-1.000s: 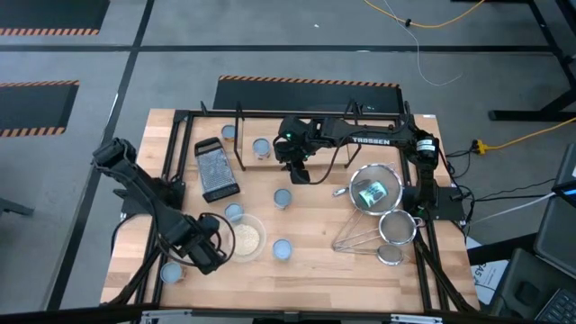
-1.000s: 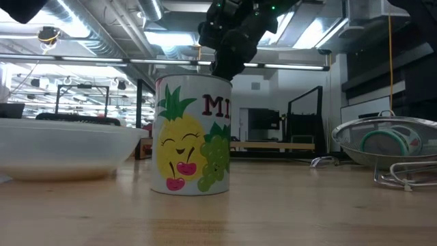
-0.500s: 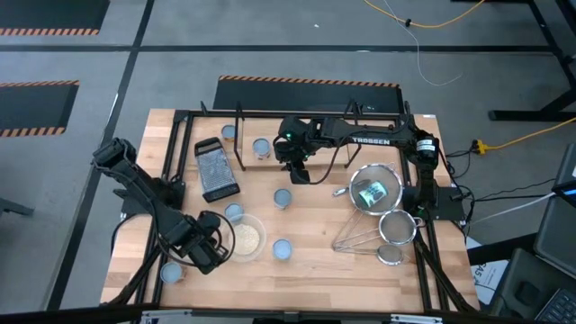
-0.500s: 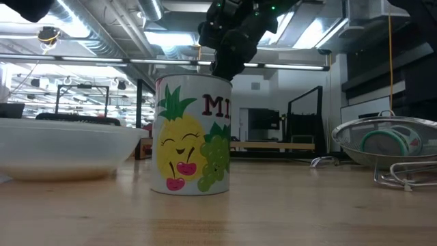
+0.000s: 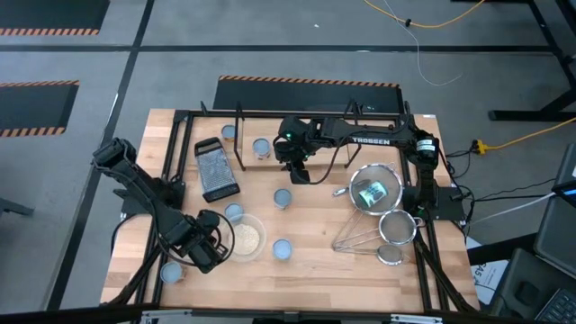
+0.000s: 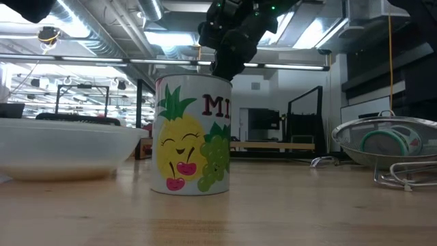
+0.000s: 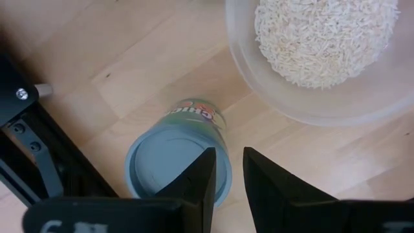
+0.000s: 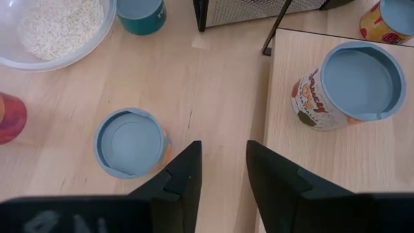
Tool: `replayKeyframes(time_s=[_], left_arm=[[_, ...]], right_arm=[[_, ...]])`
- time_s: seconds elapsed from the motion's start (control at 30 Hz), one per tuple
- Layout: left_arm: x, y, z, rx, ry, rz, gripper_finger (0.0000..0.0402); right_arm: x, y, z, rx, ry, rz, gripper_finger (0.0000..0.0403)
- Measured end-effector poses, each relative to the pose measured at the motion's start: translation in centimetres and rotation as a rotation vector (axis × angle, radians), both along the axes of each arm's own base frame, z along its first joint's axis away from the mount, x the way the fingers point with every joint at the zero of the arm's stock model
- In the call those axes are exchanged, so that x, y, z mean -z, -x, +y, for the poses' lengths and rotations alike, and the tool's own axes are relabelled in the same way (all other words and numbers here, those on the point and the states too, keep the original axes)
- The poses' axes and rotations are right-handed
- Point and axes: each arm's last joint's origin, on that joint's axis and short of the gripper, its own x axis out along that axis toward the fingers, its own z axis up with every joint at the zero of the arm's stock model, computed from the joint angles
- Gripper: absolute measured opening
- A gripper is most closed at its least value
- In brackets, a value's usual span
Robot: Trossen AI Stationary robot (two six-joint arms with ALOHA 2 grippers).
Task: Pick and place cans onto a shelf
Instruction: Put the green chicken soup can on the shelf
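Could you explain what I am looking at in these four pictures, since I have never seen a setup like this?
Two dark robot arms work at a wooden table. One picture looks straight down, one looks level across the tabletop, and two come from cameras on the arms' wrists. The left gripper hangs open above a can near the bowl of grains, holding nothing. The right gripper is also open and empty, beside the shelf, which already carries a can. More cans, a grater and wire strainers lie on the table. The level view is filled by one fruit-printed can.
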Motion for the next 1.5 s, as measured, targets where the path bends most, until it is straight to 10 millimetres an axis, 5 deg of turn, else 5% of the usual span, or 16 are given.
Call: replayKeyframes(time_s=[0.87,1.07,1.27,1.5], left_arm=[[2.4,-0.6,-1.1,0.07,-0.053,0.108,0.0059],[2.4,-0.5,-1.0,0.103,-0.063,0.113,0.0008],[2.4,-0.5,-1.0,0.148,-0.063,0.116,0.0008],[1.1,-1.1,-1.5,0.263,-0.034,0.083,0.0004]], right_arm=[[-0.2,0.2,0.0,0.0,-0.001,0.004,0.0126],[-3.1,2.2,0.0,0.012,0.001,-0.007,0.0126],[-6.4,4.6,0.2,0.022,0.01,-0.047,0.0126],[-6.8,7.0,0.8,0.019,0.01,-0.069,0.0126]])
